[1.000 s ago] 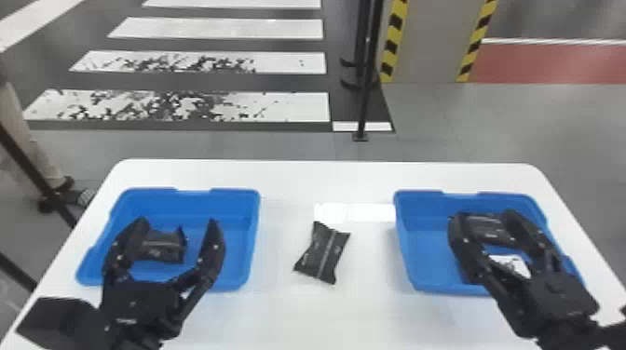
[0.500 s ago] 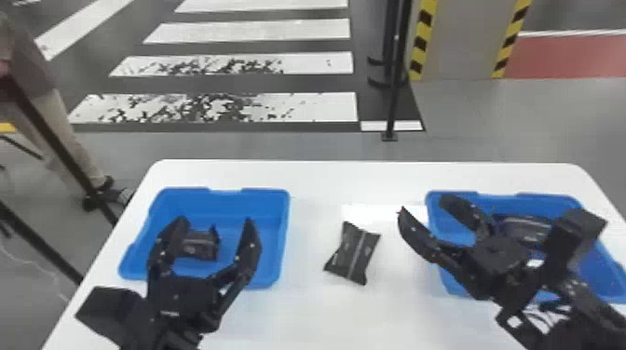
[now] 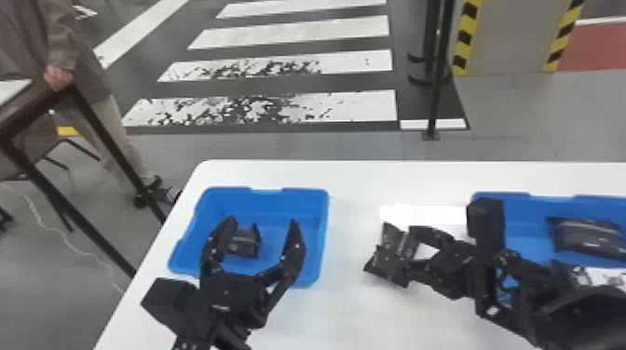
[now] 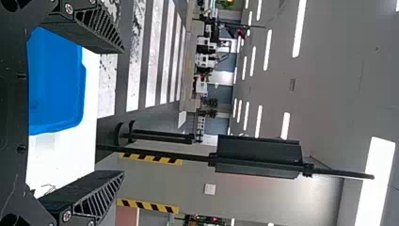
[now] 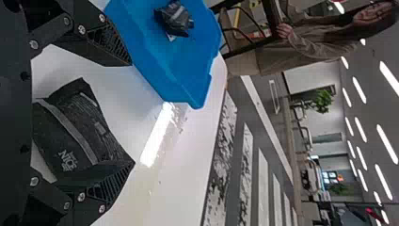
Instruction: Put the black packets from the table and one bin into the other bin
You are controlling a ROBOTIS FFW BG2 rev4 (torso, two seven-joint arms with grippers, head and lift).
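Left claw [image 3: 263,223], empty, is wide open near left bin [image 3: 305,193] — one packet [image 3: 246,243] inside. Right claw [image 3: 401,252] also is wide — between its fingers, packet [image 5: 70,129] on table [image 3: 349,307]. Right bin [image 3: 500,196] has packet [image 3: 589,236].

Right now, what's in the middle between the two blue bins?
A black packet is there on the white table, with the right gripper at it. The head view shows that.
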